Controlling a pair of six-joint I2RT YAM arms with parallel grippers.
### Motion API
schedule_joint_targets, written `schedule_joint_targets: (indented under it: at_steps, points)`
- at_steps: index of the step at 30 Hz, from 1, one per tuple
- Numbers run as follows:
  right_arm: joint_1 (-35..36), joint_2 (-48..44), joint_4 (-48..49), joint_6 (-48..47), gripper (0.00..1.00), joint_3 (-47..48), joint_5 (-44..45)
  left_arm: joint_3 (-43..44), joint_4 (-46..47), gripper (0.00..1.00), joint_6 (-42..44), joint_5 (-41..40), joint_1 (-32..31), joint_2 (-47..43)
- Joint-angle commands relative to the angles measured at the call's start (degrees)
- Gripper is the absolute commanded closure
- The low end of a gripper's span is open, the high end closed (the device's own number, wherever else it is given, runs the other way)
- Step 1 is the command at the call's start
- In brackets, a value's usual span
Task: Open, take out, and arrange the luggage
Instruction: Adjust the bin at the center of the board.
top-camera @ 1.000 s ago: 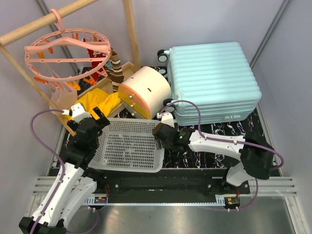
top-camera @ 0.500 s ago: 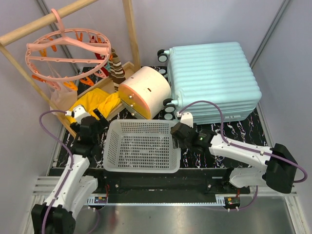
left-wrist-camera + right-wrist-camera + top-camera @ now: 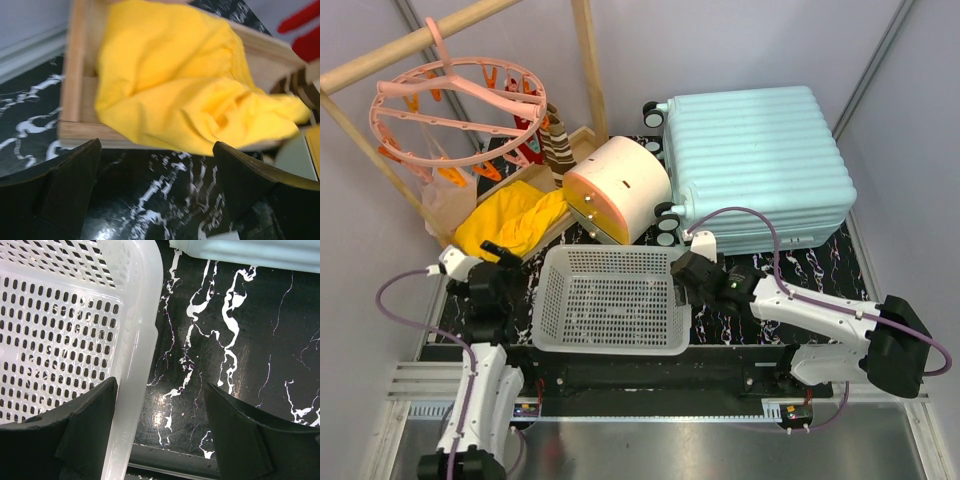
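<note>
The luggage (image 3: 760,165) lies flat on its broad side at about 1 o'clock on the mat (image 3: 800,265). Its ribbed shell is shut and its wheels (image 3: 653,113) point toward 9 o'clock. In the right wrist view its pale edge shows as a strip along the 12 o'clock border. Neither arm touches it. Just beside its wheeled end, at its 9 o'clock, sits the drawer box (image 3: 615,190), tilted, with its rounded top facing up. At the luggage's 7 o'clock, near the front edge, stands the basket (image 3: 610,345), upright and apart from the luggage. The right gripper (image 3: 682,283) sits at the basket's 3 o'clock rim. Its jaws are spread and straddle that wall, one finger (image 3: 75,440) over the perforated inside and the other over the mat. The wall is not pinched between them, and nothing is held. The left gripper (image 3: 495,255) hangs off the basket's 10 o'clock corner, clear of it, jaws released as wide as they go and holding nothing. It faces the cloth (image 3: 190,85), a yellow heap spilling over the front wall of a wooden tray (image 3: 77,60) at the mat's 10 o'clock. Above the tray, a pink ring hanger (image 3: 455,88) with clips hangs from a wooden rail.
</note>
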Motion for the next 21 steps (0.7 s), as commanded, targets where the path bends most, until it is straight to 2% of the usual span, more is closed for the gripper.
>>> schedule_joint_targets:
  at_steps: [1,2,5,8,10,15,21]
  points:
    - [-0.27,-0.18,1.7,-1.27,0.23,1.58,-0.17,-2.98,5.66,0.01,-2.05,2.61,7.77,-3.59]
    - [-0.27,-0.36,2.05,-1.45,0.23,1.41,-0.35,-2.81,6.02,0.01,-2.22,3.14,10.22,-3.15]
    - [-0.27,0.08,3.54,-1.89,0.22,1.06,-1.4,-1.66,8.21,0.01,-2.4,2.45,11.91,-0.96]
    - [-0.19,0.61,4.33,-1.98,0.22,1.14,-2.46,-0.88,11.64,0.01,-0.82,-3.77,11.92,1.41]
    - [-0.19,0.61,4.77,-2.15,0.22,1.06,-3.16,-0.78,15.59,0.01,0.76,-5.64,11.92,3.17]
    - [-0.27,1.31,5.39,-3.56,0.21,2.11,-4.22,0.36,26.83,0.01,5.42,-4.06,11.92,10.38]
    - [-0.19,4.2,7.85,-4.44,0.22,3.6,-5.62,1.15,21.08,0.01,2.17,3.4,10.6,7.07]
